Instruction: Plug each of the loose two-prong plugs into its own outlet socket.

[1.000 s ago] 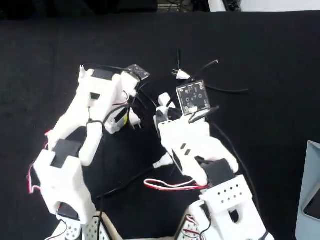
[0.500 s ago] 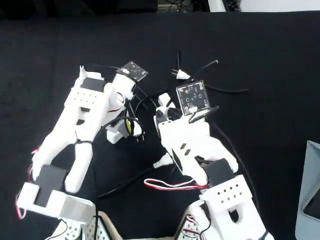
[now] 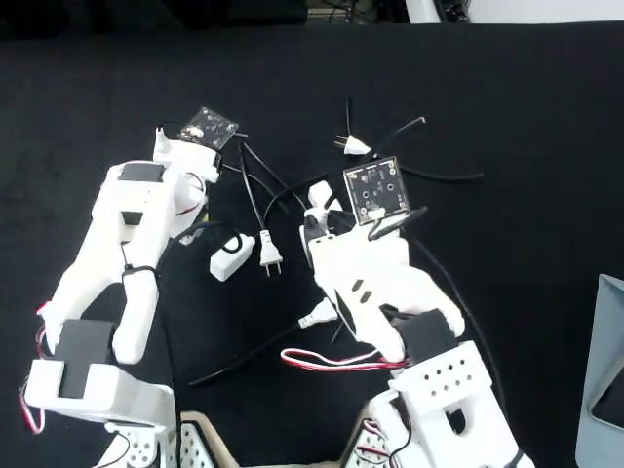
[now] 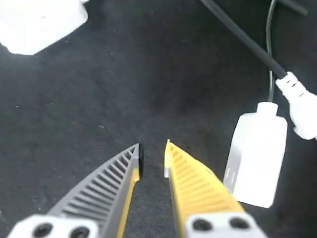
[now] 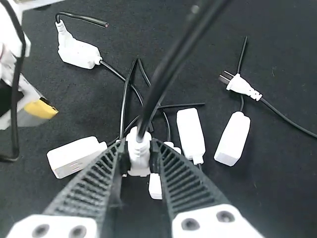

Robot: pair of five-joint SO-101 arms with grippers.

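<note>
Left end effector (image 4: 152, 148) is released: I see its grey and yellow fingers a narrow gap apart with nothing between them, hanging over bare black bench (image 4: 148, 74). Near the yellow finger lies a white socket block (image 4: 255, 158), oblong with rounded corners, a thin cord leaving one end. Just beside that end is a loose plug (image 4: 299, 106), white-bodied, on a thick black cord (image 4: 237, 34). From the high view I can make out its two metal prongs pointing toward the arms' bases; it lies alongside the block, not inserted.

Right end effector (image 5: 137, 145) is clenched on a second plug (image 5: 137, 157). I see the black ribbed fingers pressed against both sides of its white body, and its black cord rises up past the wrist camera. I cannot tell whether its prongs sit in anything. Around it on the bench lie more white blocks, among them one (image 5: 77, 156) near one finger and two (image 5: 190, 133) (image 5: 233, 138) side by side beyond the other. Well apart, a third plug (image 5: 237, 83) lies loose, white and slim, two prongs bare, on a thin black cord.
</note>
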